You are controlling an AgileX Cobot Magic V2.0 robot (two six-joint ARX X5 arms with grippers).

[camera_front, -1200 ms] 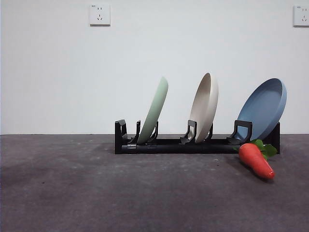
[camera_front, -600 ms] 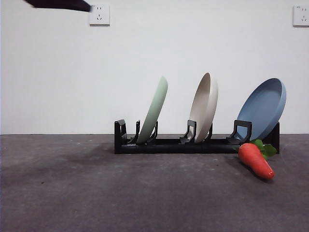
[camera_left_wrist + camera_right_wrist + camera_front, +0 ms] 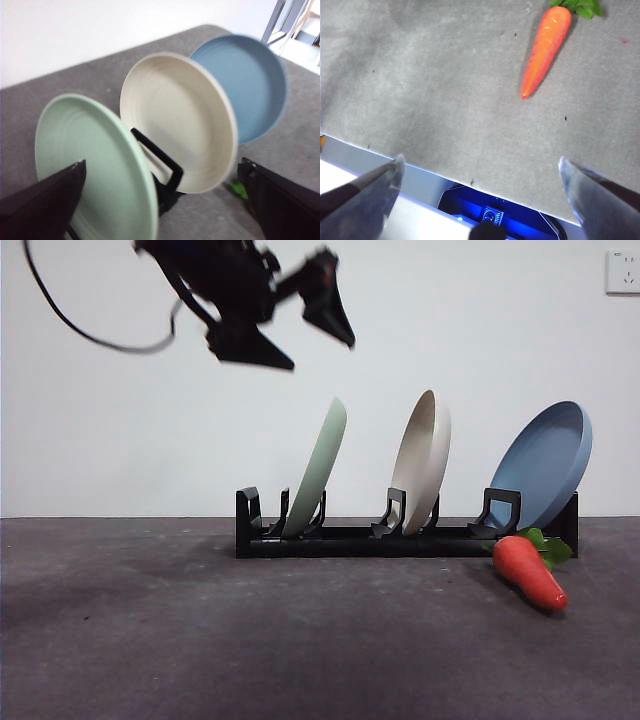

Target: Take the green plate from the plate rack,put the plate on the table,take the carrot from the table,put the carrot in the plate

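Front view: left gripper [image 3: 315, 345] above green plate [image 3: 318, 472] (jaws spread).

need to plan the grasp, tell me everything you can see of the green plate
The green plate is a round, shallow, matte pale sage dish with a raised rim and faint rings on its face. It stands on edge in the plate rack, in the slot furthest from the carrot, leaning toward the beige plate without touching it. Only the rack's prongs touch it. The left gripper hangs open above it, not touching.
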